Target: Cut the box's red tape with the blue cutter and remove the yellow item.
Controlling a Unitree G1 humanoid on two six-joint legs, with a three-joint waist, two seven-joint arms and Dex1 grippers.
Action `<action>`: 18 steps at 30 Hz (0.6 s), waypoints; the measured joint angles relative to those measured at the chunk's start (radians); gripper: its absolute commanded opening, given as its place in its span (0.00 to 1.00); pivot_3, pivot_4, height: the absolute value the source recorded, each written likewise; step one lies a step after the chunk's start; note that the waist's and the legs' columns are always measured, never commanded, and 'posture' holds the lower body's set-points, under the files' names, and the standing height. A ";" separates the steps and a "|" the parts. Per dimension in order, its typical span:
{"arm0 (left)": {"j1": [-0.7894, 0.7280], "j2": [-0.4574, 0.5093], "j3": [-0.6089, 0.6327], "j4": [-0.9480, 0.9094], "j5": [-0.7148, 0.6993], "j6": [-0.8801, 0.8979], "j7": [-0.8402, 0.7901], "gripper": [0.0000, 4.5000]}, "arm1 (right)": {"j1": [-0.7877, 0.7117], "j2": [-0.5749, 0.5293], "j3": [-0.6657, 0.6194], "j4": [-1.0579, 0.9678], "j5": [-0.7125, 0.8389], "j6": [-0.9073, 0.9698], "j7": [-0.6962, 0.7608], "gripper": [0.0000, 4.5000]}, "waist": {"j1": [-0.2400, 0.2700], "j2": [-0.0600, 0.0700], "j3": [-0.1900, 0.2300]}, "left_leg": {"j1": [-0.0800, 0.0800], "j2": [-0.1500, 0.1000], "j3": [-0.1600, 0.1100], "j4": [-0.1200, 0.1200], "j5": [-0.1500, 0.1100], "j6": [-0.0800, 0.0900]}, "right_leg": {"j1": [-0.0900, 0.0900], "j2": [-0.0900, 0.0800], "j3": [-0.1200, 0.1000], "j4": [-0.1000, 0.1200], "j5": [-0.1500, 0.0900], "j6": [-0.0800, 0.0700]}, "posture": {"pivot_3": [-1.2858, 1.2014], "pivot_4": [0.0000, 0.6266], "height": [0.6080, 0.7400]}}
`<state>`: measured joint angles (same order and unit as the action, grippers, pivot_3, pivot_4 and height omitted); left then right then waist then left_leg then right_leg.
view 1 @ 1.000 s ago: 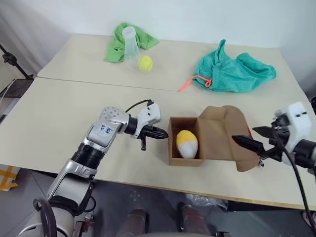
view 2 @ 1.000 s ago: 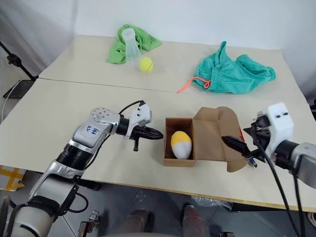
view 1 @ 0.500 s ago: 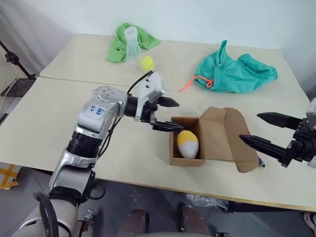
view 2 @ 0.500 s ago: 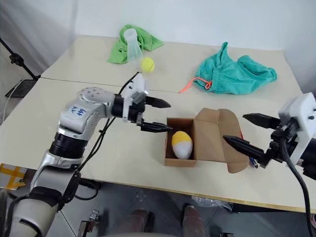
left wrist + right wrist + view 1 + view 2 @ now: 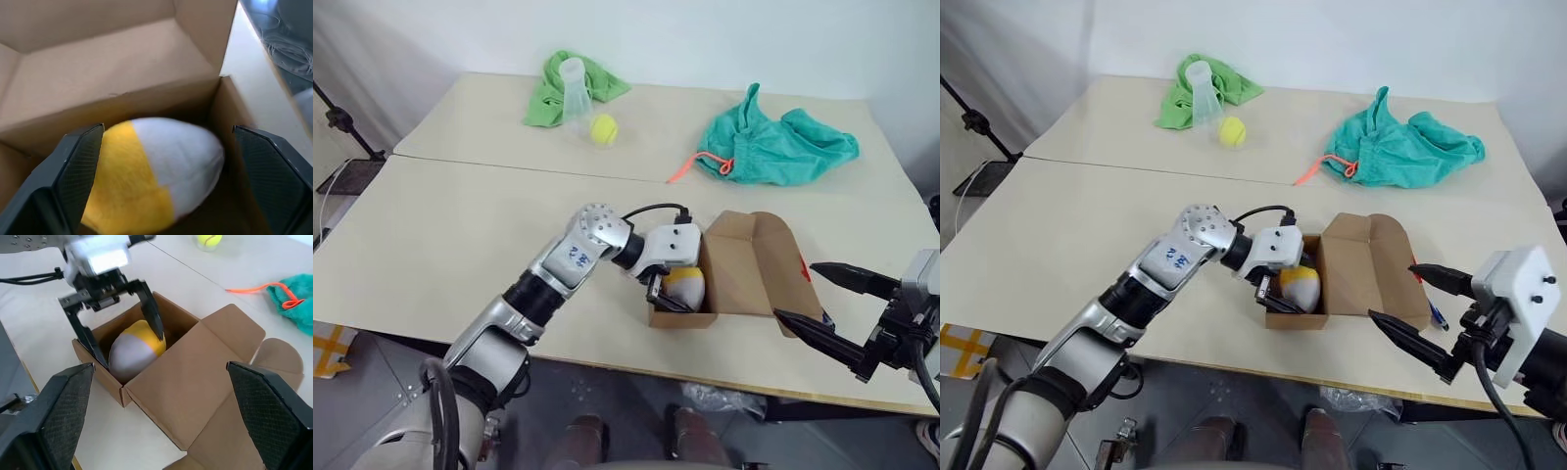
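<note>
One marking found: a small white label on the left forearm [image 5: 570,257], bearing blue handwritten characters. The characters are too small and indistinct to be read with any certainty. No other text, brand, number or sign can be read on the box [image 5: 744,269] or on the desk [image 5: 431,225].

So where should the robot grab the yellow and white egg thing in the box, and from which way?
Probably around its fat middle, coming down through the open top of the box. The yellow item lies on its side and the cardboard walls block every other way in. The left gripper is already open with a finger on each side of it, so closing there should pinch the rounded sides.
</note>
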<state>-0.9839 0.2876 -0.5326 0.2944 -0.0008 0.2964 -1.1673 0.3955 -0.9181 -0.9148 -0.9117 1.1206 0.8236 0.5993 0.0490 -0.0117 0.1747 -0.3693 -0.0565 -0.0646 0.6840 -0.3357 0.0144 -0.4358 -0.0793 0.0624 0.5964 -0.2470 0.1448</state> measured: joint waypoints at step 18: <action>-0.032 -0.014 0.050 0.066 0.009 -0.053 -0.035 0.01 | 0.007 -0.017 -0.007 0.021 -0.023 -0.019 -0.019 1.00 | -0.003 0.000 0.000 | 0.002 0.000 -0.001 0.000 0.000 0.001 | 0.004 0.000 -0.001 -0.001 0.000 0.000 | 0.52 0.24 1.00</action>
<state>-1.0161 0.2735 -0.4829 0.3600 0.0087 0.2430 -1.2020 0.4022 -0.9355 -0.9219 -0.8904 1.0978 0.8048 0.5801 0.0455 -0.0117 0.1747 -0.3670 -0.0561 -0.0658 0.6836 -0.3360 0.0150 -0.4319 -0.0793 0.0615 0.5950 -0.2468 0.1451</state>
